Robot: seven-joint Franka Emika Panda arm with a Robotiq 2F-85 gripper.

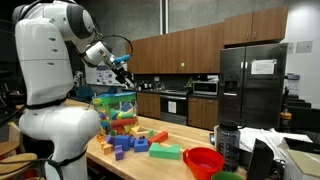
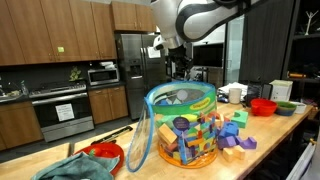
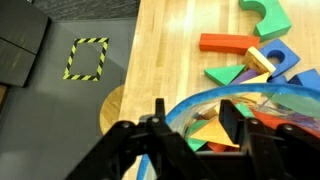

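Note:
My gripper [image 3: 194, 112] hangs over a clear plastic tub with a blue rim [image 3: 205, 94], and its fingers stand apart, open. Between the fingers, down in the tub, I see a yellow triangular block [image 3: 213, 131] among several coloured blocks; neither pad touches it. In both exterior views the gripper [image 1: 122, 68] [image 2: 178, 68] sits just above the tub [image 1: 115, 105] [image 2: 182, 128], which stands on a wooden table and is part full of blocks.
Loose blocks lie on the table [image 3: 170, 50] beside the tub: a red bar [image 3: 228, 42], a green arch [image 3: 268, 15], a green block [image 1: 165, 151]. A red bowl [image 1: 204, 160] stands near the table's end. The table edge drops to a grey floor [image 3: 88, 58].

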